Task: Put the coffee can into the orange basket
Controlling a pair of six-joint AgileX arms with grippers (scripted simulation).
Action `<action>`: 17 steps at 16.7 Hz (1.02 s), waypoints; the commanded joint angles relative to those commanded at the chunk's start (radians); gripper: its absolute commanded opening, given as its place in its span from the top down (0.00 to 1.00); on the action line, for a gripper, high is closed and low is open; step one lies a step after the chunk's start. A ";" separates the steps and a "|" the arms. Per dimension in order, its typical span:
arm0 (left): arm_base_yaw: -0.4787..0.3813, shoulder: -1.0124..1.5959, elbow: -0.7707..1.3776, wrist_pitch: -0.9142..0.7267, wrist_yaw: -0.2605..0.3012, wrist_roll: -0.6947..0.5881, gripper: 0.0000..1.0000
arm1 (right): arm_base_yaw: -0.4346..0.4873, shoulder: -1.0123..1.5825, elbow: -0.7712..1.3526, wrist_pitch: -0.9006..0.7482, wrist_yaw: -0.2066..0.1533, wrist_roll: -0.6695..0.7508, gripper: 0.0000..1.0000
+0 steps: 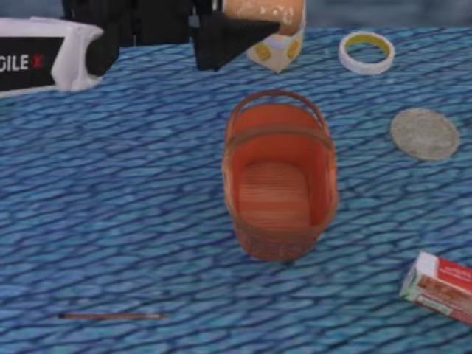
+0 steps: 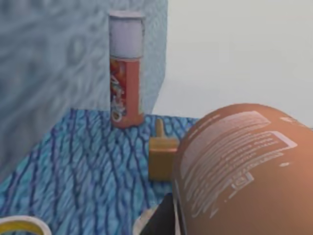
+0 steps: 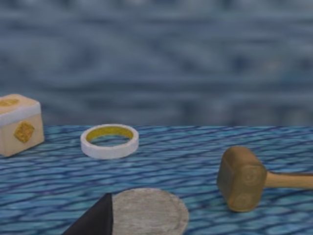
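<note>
Left gripper's fingers (image 1: 221,40) grip the coffee can (image 1: 265,13).

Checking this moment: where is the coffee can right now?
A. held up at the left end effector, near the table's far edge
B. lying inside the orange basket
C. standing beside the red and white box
A: the coffee can sits at the left end effector, and the orange basket holds nothing.

Tape ring (image 3: 109,141) between cream box (image 3: 18,125), wooden mallet (image 3: 247,178).
</note>
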State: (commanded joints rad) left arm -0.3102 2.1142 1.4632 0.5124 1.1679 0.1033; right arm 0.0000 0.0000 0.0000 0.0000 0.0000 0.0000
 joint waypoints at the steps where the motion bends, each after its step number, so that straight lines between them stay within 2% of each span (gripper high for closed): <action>1: -0.004 -0.017 -0.033 0.050 0.036 -0.019 1.00 | 0.000 0.000 0.000 0.000 0.000 0.000 0.00; 3: -0.009 -0.042 -0.079 0.117 0.086 -0.047 1.00 | 0.000 0.000 0.000 0.000 0.000 0.000 0.00; 5: -0.011 -0.052 -0.097 0.141 0.105 -0.058 1.00 | 0.000 0.000 0.000 0.000 0.000 0.000 0.00; 11: -0.005 -0.031 -0.099 0.156 0.106 -0.056 1.00 | 0.000 0.000 0.000 0.000 0.000 0.000 0.00; 17: 0.008 0.125 -0.169 0.397 0.111 -0.061 1.00 | 0.000 0.000 0.000 0.000 0.000 0.000 0.00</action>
State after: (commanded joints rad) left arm -0.3019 2.2387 1.2945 0.9092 1.2786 0.0425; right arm 0.0000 0.0000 0.0000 0.0000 0.0000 0.0000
